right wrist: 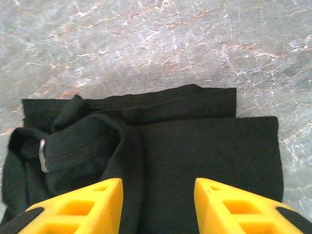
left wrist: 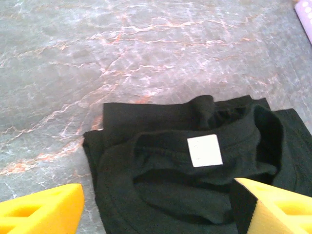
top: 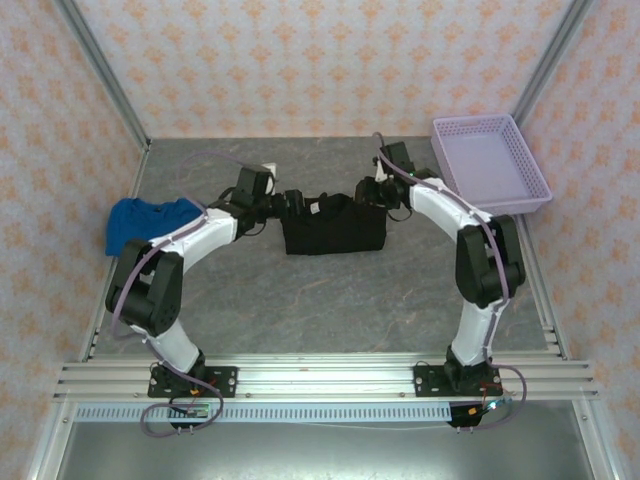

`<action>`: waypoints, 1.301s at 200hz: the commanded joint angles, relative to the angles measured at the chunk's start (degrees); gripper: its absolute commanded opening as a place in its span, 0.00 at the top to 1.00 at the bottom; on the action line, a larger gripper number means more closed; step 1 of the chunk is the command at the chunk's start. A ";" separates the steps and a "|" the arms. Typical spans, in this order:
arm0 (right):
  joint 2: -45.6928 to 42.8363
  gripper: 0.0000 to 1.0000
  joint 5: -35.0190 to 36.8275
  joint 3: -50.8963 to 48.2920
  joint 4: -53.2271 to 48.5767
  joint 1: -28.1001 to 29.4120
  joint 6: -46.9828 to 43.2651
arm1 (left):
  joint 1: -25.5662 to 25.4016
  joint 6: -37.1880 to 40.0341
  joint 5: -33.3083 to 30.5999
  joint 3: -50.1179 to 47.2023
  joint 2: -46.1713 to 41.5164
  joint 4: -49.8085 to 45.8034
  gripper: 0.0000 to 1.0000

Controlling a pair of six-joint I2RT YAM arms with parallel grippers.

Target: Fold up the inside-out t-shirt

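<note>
The inside-out t-shirt (top: 335, 226) lies as a black, folded bundle on the grey table between my two grippers. In the left wrist view its collar (left wrist: 195, 165) faces up with a white square tag (left wrist: 204, 150). My left gripper (left wrist: 158, 214) hovers over the collar's edge, open wide, with nothing between its yellow fingers (left wrist: 44, 209). From above, that left gripper (top: 295, 203) sits at the shirt's left end. My right gripper (top: 370, 192) is at the shirt's right end. It stands open (right wrist: 158, 200) over flat black cloth (right wrist: 204, 151), its fingers (right wrist: 80, 207) apart and gripping nothing.
A crumpled bright blue garment (top: 150, 218) lies at the table's left edge. At the back right stands a lilac plastic basket (top: 490, 160), its corner (left wrist: 304, 14) also showing in the left wrist view. Bare marbled table (top: 330, 300) stretches in front of the shirt.
</note>
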 commanded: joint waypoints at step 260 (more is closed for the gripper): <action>-20.78 0.57 10.25 -12.36 -2.77 -0.37 -3.18 | 1.32 24.37 -6.68 16.51 1.08 -31.59 1.00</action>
